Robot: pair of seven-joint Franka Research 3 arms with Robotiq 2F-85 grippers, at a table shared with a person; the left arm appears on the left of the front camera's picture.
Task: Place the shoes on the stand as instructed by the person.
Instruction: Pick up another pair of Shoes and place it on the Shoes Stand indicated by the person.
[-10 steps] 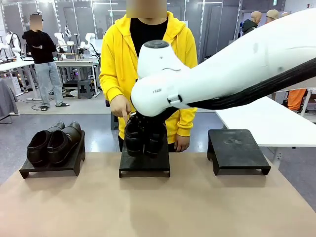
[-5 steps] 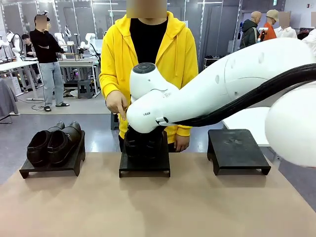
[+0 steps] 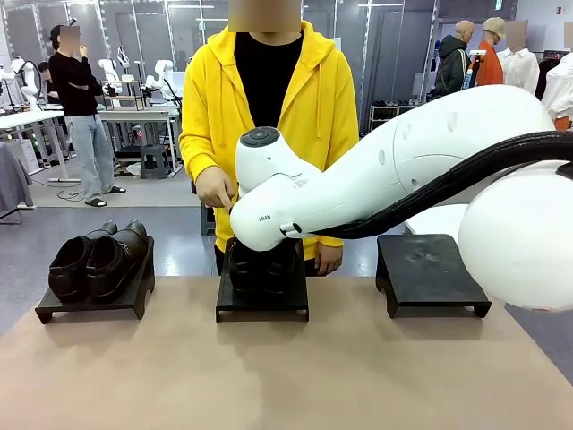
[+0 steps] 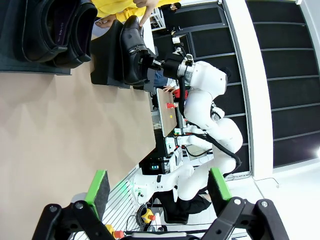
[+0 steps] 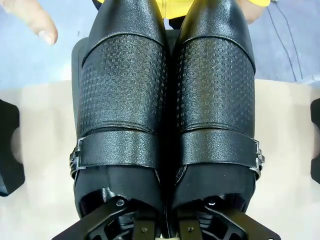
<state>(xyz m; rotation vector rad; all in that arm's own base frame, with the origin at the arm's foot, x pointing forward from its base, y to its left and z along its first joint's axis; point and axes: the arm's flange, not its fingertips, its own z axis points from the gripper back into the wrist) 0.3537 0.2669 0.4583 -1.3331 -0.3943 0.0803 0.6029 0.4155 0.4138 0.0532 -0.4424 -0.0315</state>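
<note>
Shoes: four, in two pairs. One pair [image 3: 97, 258] sits on the left stand [image 3: 94, 300]; the other pair [image 3: 261, 266] is on the middle stand [image 3: 262, 303], side by side, toes toward the person [image 3: 267, 107].

By size: one table [image 3: 269, 376], two arms. The right arm [image 3: 403, 170] reaches across from the right to the middle stand. Three black stands; the right stand [image 3: 430, 273] is bare.

The right gripper [image 5: 162, 225] has its fingers down in the heel openings of the middle pair [image 5: 165, 100], clamped on both shoes together at their inner walls. The left gripper [image 4: 157, 185] hangs above the table with its green pads [image 4: 98, 192] apart, holding nothing.

The person's hand [image 3: 215, 188] points down at the middle stand; a fingertip [image 5: 37, 22] shows just beside the shoe toe.

A second ago the pair hung tilted above the middle stand; now it has come down onto it, and the arm's wrist is lower.
</note>
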